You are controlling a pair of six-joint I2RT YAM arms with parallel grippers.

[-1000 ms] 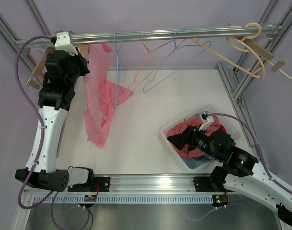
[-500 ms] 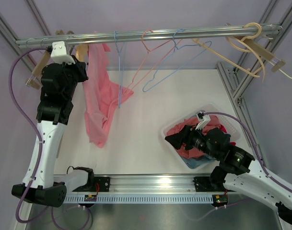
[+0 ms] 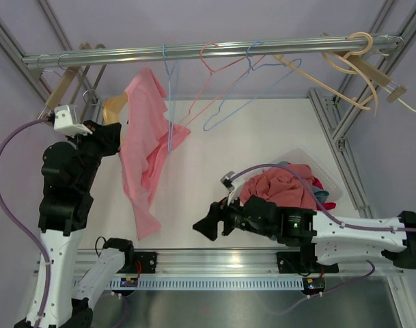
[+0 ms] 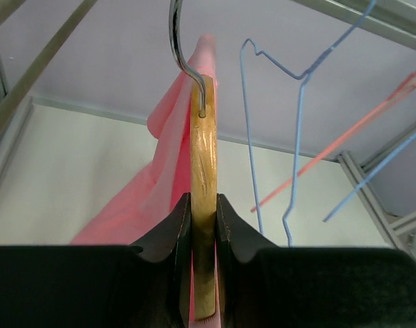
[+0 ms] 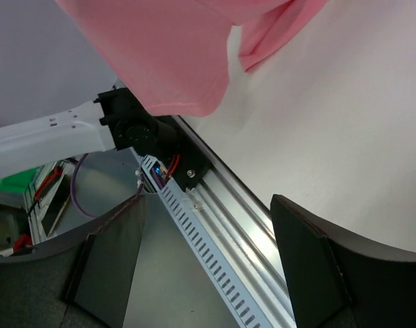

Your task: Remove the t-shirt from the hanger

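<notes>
The pink t-shirt (image 3: 145, 147) hangs on a wooden hanger (image 3: 115, 107) with a metal hook, held in the air below the rail (image 3: 262, 48). My left gripper (image 3: 116, 137) is shut on the hanger. In the left wrist view, the hanger's wooden arm (image 4: 203, 164) is clamped between both fingers at my left gripper (image 4: 203, 219), and the t-shirt (image 4: 168, 171) drapes behind it. My right gripper (image 3: 206, 229) is low at the table's front, right of the shirt's bottom edge. My right gripper (image 5: 208, 239) is open and empty, with the t-shirt's hem (image 5: 173, 55) hanging above it.
Empty wire hangers, blue (image 3: 168, 102) and pink (image 3: 209, 82), hang on the rail beside the shirt. Wooden hangers (image 3: 358, 61) hang at its right end. A clear basket (image 3: 328, 179) of clothes stands at the right. The front aluminium rail (image 5: 221, 246) lies under the right gripper.
The left arm has drawn the hanger and shirt down and towards the near side, away from the rail. The right arm has swung left from the basket to near the shirt's bottom edge.
</notes>
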